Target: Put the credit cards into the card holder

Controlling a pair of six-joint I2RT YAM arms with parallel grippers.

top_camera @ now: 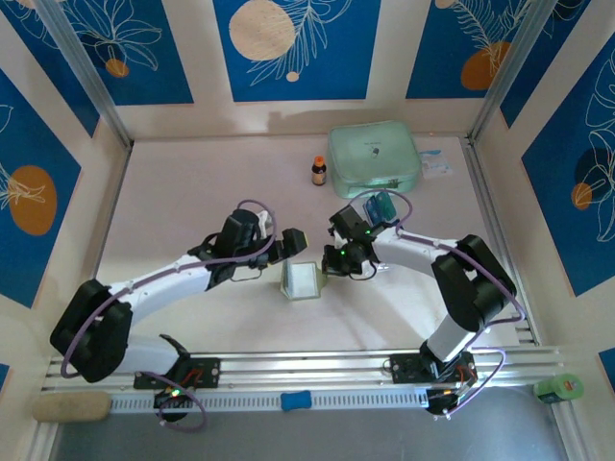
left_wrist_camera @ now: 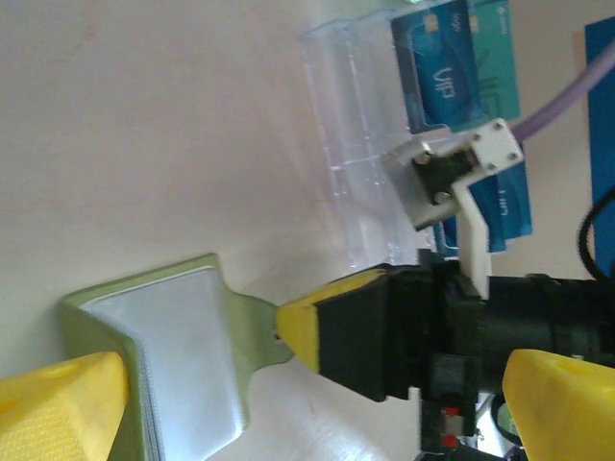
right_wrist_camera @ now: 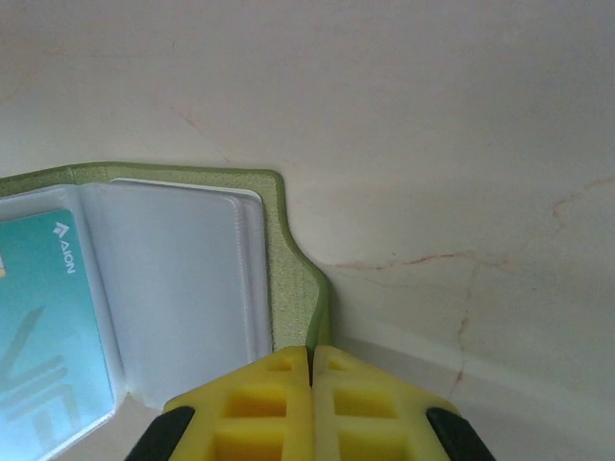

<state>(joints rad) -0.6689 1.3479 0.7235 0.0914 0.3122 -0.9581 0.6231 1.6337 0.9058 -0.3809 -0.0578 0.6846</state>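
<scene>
The olive-green card holder (top_camera: 304, 281) stands open on the table between the two arms. My right gripper (right_wrist_camera: 310, 370) is shut on the green closing tab at the holder's (right_wrist_camera: 288, 259) edge. One teal credit card (right_wrist_camera: 43, 322) sits in a clear pocket at the left. In the left wrist view the same holder (left_wrist_camera: 183, 365) shows its pale inside, its tab pinched by the right gripper's yellow tip (left_wrist_camera: 306, 327). My left gripper (top_camera: 287, 250) is open wide just left of the holder, its fingers (left_wrist_camera: 62, 408) holding nothing. More credit cards (left_wrist_camera: 447, 62) rest in a clear tray (left_wrist_camera: 370, 182).
A large mint-green zip case (top_camera: 373, 157) lies at the back with a small brown bottle (top_camera: 319, 171) to its left. The clear tray (top_camera: 380, 206) stands behind the right wrist. Patterned walls close in the table on three sides.
</scene>
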